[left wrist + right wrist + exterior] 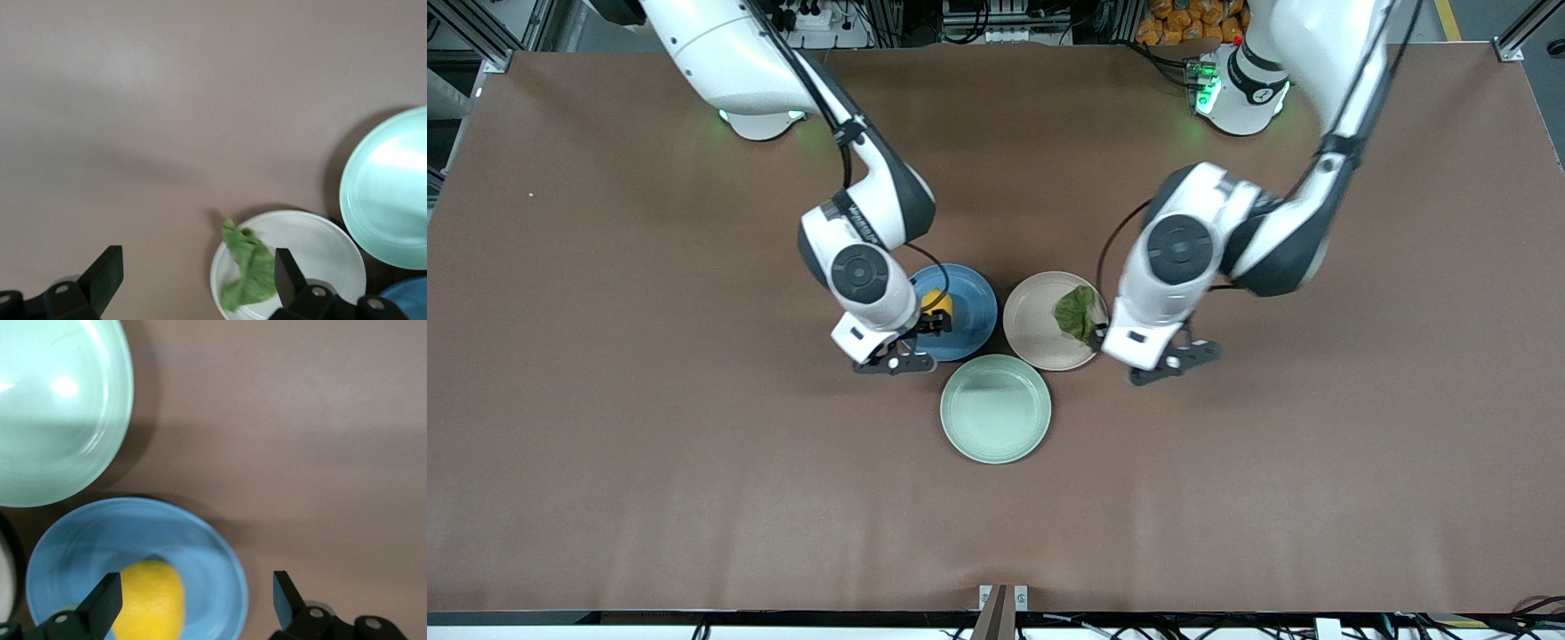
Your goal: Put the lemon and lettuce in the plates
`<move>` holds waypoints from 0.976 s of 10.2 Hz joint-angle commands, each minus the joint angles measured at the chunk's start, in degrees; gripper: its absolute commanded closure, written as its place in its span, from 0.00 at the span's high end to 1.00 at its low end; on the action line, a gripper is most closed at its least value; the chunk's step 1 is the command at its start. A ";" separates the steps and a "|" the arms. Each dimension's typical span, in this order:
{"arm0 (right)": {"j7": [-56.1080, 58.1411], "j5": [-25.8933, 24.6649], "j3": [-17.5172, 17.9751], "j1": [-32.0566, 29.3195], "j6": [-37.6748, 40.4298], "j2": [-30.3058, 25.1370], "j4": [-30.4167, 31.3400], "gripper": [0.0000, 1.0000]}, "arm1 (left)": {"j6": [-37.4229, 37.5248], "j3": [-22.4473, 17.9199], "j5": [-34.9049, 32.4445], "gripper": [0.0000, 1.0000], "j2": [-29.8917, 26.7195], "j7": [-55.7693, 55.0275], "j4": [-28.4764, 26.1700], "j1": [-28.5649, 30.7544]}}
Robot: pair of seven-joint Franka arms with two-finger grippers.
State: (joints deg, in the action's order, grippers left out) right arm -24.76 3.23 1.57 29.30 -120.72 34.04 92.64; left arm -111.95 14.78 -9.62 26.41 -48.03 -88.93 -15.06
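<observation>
The yellow lemon (936, 301) lies in the blue plate (971, 302). My right gripper (935, 324) hangs open just over it. In the right wrist view the lemon (150, 600) rests loose in the blue plate (200, 540), close to one finger of my right gripper (193, 603). The wrinkly green lettuce (1078, 313) lies in the beige-pink plate (1036, 320), at its rim toward the left arm's end. My left gripper (1098, 336) is open over that rim. The left wrist view shows the lettuce (250, 273) free on the plate (320, 243), beside one finger of my left gripper (195, 280).
A pale mint-green plate (996, 409) stands nearer to the front camera, touching both other plates; it holds nothing. It also shows in the wrist views as a mint plate (387, 187) and mint plate (53, 407). Bare brown table (694, 462) surrounds the plates.
</observation>
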 commanded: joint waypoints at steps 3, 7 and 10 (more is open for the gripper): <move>16.82 -0.86 -0.95 -8.36 7.24 -6.25 0.69 1.00 | 3.13 0.34 -0.84 1.00 -6.09 11.08 -0.98 5.90; 18.52 -2.78 -2.26 -15.58 10.58 -10.03 1.49 1.00 | 9.00 0.60 -0.05 1.00 -12.06 25.67 -1.07 12.40; 19.74 -5.77 -4.98 -19.36 11.47 -12.41 2.01 1.00 | 12.62 0.78 3.56 1.00 -15.76 29.58 -0.89 15.76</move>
State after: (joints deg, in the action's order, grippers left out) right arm -6.11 -0.91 -2.59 11.51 -109.48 24.33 92.56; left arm -101.05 14.85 -7.48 12.98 -19.63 -88.84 -0.15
